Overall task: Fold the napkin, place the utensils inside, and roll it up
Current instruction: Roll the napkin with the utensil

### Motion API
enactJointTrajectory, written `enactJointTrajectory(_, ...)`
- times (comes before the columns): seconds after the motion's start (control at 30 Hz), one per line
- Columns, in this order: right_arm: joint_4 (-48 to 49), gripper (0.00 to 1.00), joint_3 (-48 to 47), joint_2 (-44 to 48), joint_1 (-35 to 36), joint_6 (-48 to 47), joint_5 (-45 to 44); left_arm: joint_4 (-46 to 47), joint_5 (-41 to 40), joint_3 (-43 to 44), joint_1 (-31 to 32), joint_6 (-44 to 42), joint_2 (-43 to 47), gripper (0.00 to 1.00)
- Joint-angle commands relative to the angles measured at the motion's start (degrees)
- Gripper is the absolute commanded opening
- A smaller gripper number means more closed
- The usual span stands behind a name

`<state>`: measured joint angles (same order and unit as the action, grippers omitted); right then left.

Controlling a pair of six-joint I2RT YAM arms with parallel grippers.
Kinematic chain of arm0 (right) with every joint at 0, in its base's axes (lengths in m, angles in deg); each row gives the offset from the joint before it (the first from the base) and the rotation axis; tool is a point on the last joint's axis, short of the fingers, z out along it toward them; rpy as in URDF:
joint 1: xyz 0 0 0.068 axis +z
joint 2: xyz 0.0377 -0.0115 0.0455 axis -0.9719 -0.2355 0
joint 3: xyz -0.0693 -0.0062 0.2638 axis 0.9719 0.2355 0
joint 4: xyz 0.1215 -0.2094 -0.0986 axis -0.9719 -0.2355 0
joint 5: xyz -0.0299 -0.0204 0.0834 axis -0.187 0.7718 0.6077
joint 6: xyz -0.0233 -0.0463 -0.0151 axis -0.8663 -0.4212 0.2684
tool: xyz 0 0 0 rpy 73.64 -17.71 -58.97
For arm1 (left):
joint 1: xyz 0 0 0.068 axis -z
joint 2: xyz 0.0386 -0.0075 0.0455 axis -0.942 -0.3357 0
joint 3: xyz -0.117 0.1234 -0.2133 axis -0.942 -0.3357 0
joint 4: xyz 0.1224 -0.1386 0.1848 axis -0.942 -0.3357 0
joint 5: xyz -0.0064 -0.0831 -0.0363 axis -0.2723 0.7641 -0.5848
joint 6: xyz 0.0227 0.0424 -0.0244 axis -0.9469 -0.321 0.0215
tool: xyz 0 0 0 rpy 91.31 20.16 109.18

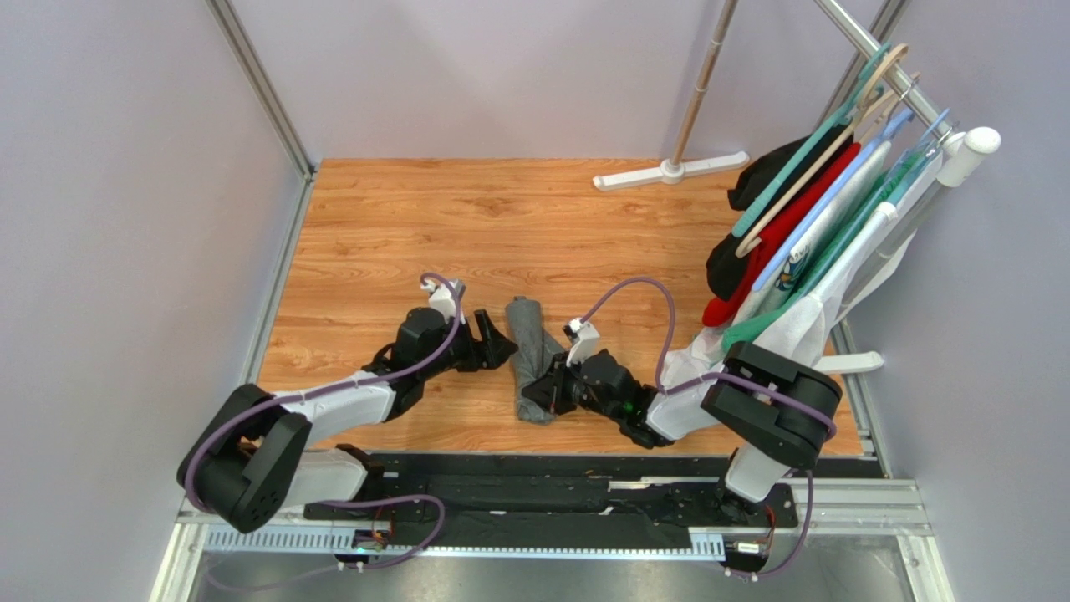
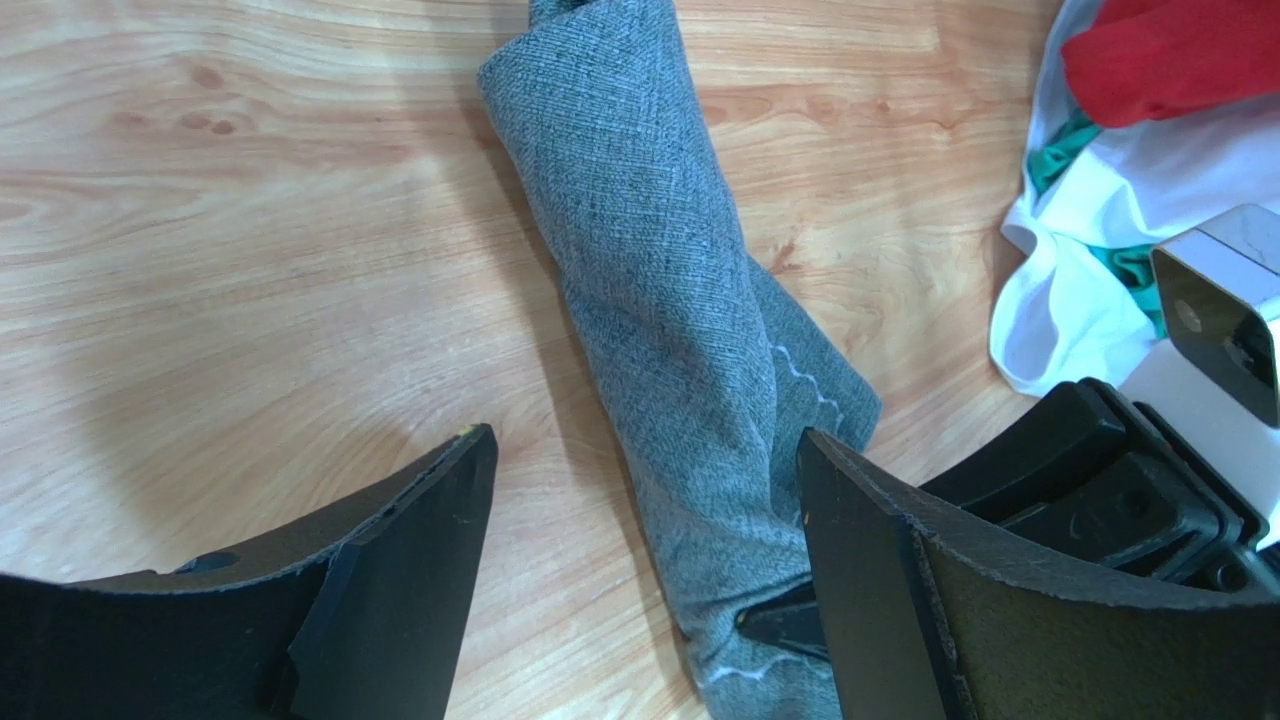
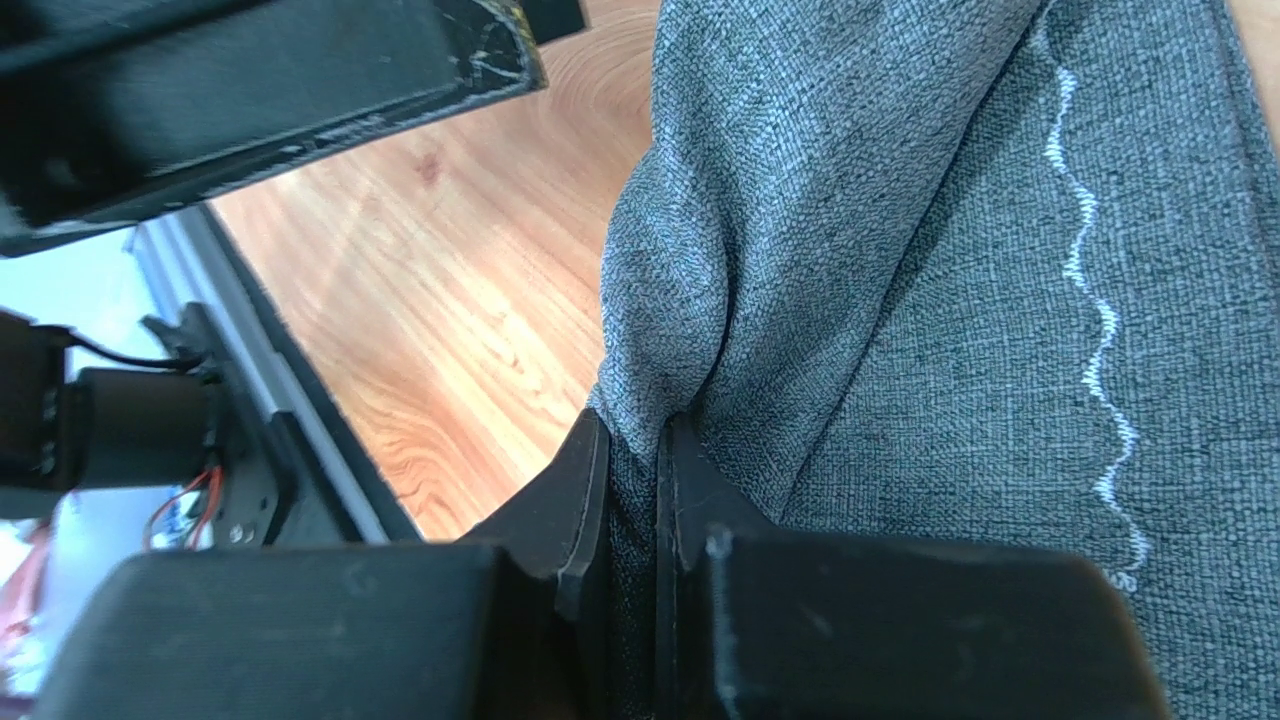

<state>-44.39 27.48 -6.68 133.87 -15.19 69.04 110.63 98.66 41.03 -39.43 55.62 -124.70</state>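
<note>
The dark grey napkin [image 1: 530, 355] lies rolled into a long bundle on the wooden table, running from far to near. It also shows in the left wrist view [image 2: 661, 300] and fills the right wrist view [image 3: 932, 255], with its pale wavy stitched line. My right gripper [image 1: 543, 389] is shut on a fold of the napkin near its near end [image 3: 658, 450]. My left gripper [image 1: 502, 345] is open and empty just left of the roll [image 2: 646, 465]. The utensils are hidden.
A rack at the right holds red, black, white and teal garments on hangers [image 1: 804, 238]. White and red cloth shows in the left wrist view [image 2: 1112, 180]. The rack's white foot [image 1: 672, 169] lies at the back. The black rail [image 1: 502, 483] runs along the near edge.
</note>
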Motion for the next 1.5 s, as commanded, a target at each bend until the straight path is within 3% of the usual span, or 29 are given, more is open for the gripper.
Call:
enactJointTrajectory(0.0, 8.9, 0.0, 3.7, -2.2, -1.6, 3.4, 5.1, 16.2, 4.9, -1.6, -0.4, 2.6, -3.4, 0.81)
enactJointTrajectory(0.3, 14.5, 0.0, 4.6, -5.4, -4.2, 4.3, 10.4, 27.1, 7.8, -1.7, -0.4, 4.2, -13.0, 0.77)
enactJointTrajectory(0.47, 16.8, 0.0, 4.9, -6.3, -5.6, 4.3, 12.1, 39.3, 10.1, -2.6, -0.5, 7.5, -22.6, 0.75)
enactJointTrajectory(0.87, 14.1, 0.0, -0.5, -9.2, -8.1, -0.1, 22.4, 34.3, 7.8, -1.1, -0.5, 5.0, -22.9, 0.7)
enactJointTrajectory(1.07, 11.0, 0.0, -4.4, -11.3, -8.9, -3.2, 26.7, 24.8, 4.9, 0.6, -0.5, 1.2, -18.5, 0.45)
enactJointTrajectory(1.17, 8.0, 0.0, -5.6, -11.5, -9.4, -4.4, 26.5, 21.9, 4.8, 1.6, -0.5, -0.3, -17.6, 0.24)
enactJointTrajectory(1.2, 7.4, 0.0, -5.6, -11.0, -9.5, -5.0, 26.1, 21.0, 4.4, 1.9, -0.5, -1.0, -17.3, 0.09)
enactJointTrajectory(1.27, 4.5, 0.0, -6.5, -10.3, -9.8, -5.7, 25.4, 15.3, 3.2, 4.0, -0.4, -2.8, -16.5, 0.01)
enactJointTrajectory(1.37, -1.5, 0.14, -8.1, -7.8, -9.8, -7.8, 24.5, 6.7, 0.7, 6.7, 0.1, -5.9, -14.1, 0.0)
enactJointTrajectory(1.4, -2.6, 0.26, -8.4, -7.1, -9.8, -8.7, 23.8, 4.5, -0.3, 7.5, 0.5, -6.8, -12.9, 0.0)
enactJointTrajectory(1.47, -6.7, 0.35, -9.2, -5.0, -9.8, -9.6, 22.9, -1.4, -2.6, 9.8, 1.3, -8.9, -12.2, 0.0)
